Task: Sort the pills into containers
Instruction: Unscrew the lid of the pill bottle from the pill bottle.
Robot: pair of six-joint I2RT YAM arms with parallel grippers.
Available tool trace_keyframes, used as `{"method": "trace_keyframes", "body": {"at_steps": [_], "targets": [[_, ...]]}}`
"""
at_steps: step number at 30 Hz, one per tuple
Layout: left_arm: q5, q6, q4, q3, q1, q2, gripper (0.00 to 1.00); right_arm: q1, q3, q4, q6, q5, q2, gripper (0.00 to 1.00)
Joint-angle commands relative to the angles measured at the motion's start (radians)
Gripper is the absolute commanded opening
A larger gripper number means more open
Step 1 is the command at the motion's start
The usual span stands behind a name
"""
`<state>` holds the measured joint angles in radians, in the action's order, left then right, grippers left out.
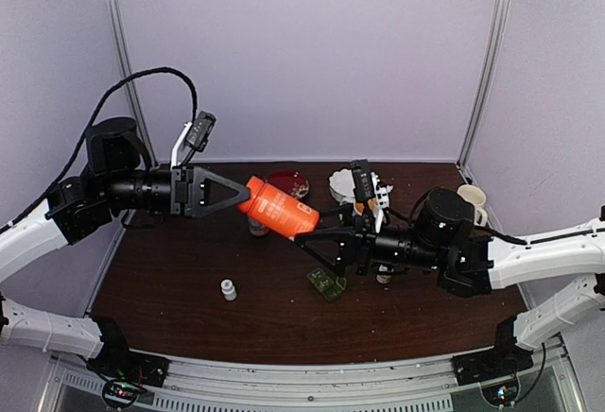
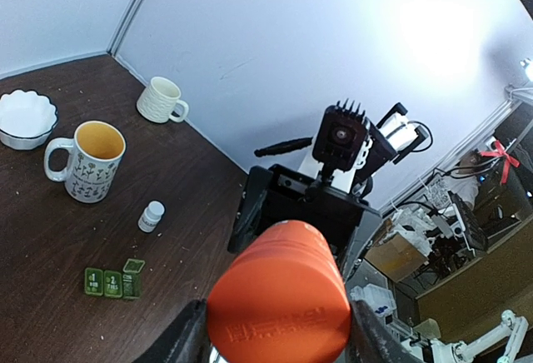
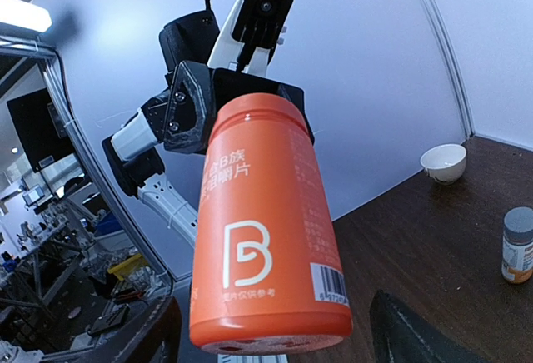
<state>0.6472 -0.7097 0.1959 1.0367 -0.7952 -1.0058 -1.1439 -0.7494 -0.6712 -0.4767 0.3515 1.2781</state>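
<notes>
Sorting hasn't begun, I judge: the green pill box (image 1: 326, 284) sits on the table (image 1: 189, 289), my left gripper (image 1: 242, 195) clamps the orange bottle (image 1: 279, 212) aloft, my right gripper (image 1: 304, 234) hangs open around its other end.

White "B" logo on orange bottle (image 3: 268, 213)

The supplement bottle (image 1: 279, 212) hangs tilted above the middle of the worktop (image 1: 189, 261). Its cap end sits in the left end effector (image 1: 244, 195), and its base lies between the fingers of the right end effector (image 1: 304, 239). On the worktop in front of it lies the pill box (image 1: 326, 283), with a small capped bottle (image 1: 228, 289) well apart to its left. Behind, a dish (image 1: 288, 183) stands left of a bowl (image 1: 338, 183). A mug (image 1: 472, 201) stands at the back right.
</notes>
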Motion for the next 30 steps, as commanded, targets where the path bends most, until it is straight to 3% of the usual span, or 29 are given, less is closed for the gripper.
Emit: {"method": "trace_keyframes", "body": {"at_steps": [1,6,9,15,20,26,30], "targets": [[-0.005,-0.018,-0.096,0.013,-0.004,0.020,0.26,-0.007,-0.044,-0.037,-0.010,0.005,0.006,0.75],[-0.003,-0.023,-0.107,-0.002,-0.004,0.026,0.26,-0.007,-0.045,-0.042,-0.019,-0.006,0.003,0.71],[-0.010,-0.023,-0.106,-0.006,-0.004,0.030,0.26,-0.007,-0.047,-0.054,-0.027,0.005,0.008,0.54],[-0.055,-0.037,-0.048,0.015,-0.004,0.022,0.26,-0.009,-0.057,0.003,0.061,-0.001,0.008,0.33],[-0.120,-0.090,0.053,0.016,-0.004,0.007,0.25,-0.015,-0.085,0.138,0.347,-0.102,-0.016,0.23],[-0.139,-0.229,0.022,-0.068,-0.004,0.024,0.25,-0.097,-0.083,0.244,0.936,-0.248,-0.059,0.22],[-0.123,-0.304,-0.058,-0.135,-0.004,0.034,0.24,-0.114,-0.096,0.264,1.081,-0.309,-0.062,0.21]]}}
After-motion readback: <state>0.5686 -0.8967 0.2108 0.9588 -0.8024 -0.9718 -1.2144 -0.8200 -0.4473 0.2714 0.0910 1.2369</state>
